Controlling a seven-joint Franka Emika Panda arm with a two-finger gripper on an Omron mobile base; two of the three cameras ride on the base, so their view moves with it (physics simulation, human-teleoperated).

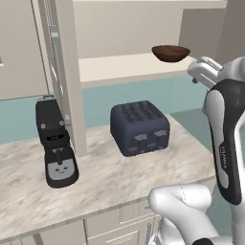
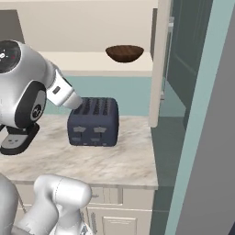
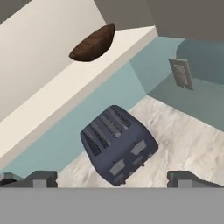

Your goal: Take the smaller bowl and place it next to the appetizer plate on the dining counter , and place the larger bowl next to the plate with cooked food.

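The smaller bowl, dark brown wood with visible grain, rests upright on a cream ledge behind and above the worktop. In the hand view my gripper hangs open above the worktop, well short of the bowl, with nothing between its fingertips. A navy toaster lies between the gripper and the ledge. The larger bowl, the appetizer plate, the plate with cooked food and the dining counter are out of view.
The navy toaster stands mid-worktop. A black coffee machine sits to its left. A cream upright panel rises between them. The marble worktop ends at the right; a wall outlet is on the teal wall.
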